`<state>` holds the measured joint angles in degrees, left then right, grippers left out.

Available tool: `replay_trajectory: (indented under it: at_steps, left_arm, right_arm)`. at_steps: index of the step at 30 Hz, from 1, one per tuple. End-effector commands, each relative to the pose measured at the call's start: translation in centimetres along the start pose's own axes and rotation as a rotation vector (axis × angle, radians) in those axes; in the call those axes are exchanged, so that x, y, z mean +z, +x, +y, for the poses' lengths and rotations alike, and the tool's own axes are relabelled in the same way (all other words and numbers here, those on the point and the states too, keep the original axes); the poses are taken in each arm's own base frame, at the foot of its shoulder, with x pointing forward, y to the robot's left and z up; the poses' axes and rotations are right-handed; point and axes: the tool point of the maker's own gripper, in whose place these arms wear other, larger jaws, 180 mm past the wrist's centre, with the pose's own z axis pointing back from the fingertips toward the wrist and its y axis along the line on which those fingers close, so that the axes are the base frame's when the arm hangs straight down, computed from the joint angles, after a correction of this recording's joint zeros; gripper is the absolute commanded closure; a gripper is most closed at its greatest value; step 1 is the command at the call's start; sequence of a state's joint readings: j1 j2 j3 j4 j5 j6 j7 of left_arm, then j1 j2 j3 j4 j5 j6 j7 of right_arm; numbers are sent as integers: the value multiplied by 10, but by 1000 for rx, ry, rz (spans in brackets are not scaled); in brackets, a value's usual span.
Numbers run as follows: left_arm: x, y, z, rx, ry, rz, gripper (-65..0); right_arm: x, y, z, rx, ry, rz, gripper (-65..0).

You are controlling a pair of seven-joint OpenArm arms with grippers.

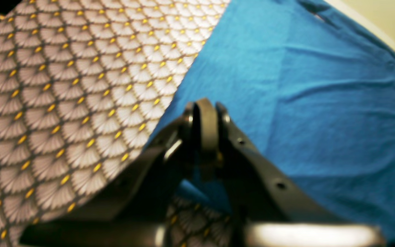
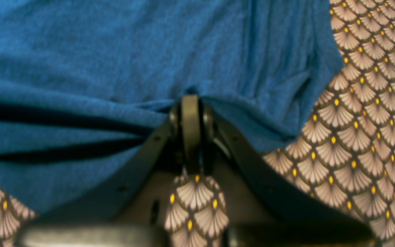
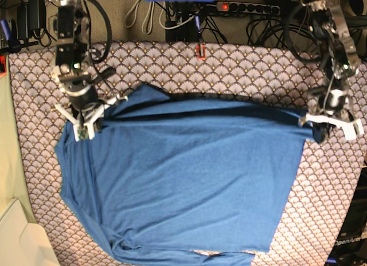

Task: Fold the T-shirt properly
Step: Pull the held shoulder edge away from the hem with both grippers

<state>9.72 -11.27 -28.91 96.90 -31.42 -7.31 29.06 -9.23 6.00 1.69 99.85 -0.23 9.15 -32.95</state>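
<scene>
Up close, your left wrist camera shows the left gripper with its fingers pressed together on the edge of the T-shirt, a sliver of blue pinched between them. The blue fabric runs off to the right of frame, and the scallop-patterned cloth fills the left.

Your right wrist camera shows the right gripper closed the same way, fingers tight on a bunched fold of the T-shirt. Creases pull toward the pinch, and the patterned cloth shows at right and below.

From the base view, you have the T-shirt spread wide over the middle of the tabletop, reaching the near edge. The right gripper holds the shirt's corner toward the far-left corner of the table. The left gripper holds the opposite corner by the right edge. Between the two grips the shirt's far edge runs nearly straight across, over the patterned cloth.
</scene>
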Motion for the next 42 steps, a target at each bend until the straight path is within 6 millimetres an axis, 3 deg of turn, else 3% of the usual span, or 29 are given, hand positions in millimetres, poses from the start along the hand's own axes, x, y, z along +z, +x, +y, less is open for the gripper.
replay_trajectory:
  at_steps: [1, 5, 13, 16, 22, 32, 42]
  left_arm:
    - [1, 18, -2, -9, -9, -53, -14]
    - [-4, 18, -2, 1, -10, -51, -14]
    - [-5, 4, 27, 45, 61, -21, -14]
    - [-8, 12, 27, 51, 63, -39, -14]
    - [-9, 17, 30, 49, 67, -49, -15]
    - [-17, -5, 42, 85, 93, 7, -17]
    - [-23, 6, 38, 88, 83, -17, -18]
  right_arm:
    - [-1, 16, -6, 5, -15, -50, 0]
    - [-6, 22, -7, 3, -17, -59, 0]
    - [-13, 31, -7, 3, -15, -72, 0]
    - [-19, 25, -6, -1, -10, -49, 0]
    - [-27, 33, -9, -3, -14, -56, 0]
    - [-29, 37, -10, -3, -14, -63, 0]
    - [-34, 27, -9, -6, -10, -34, 0]
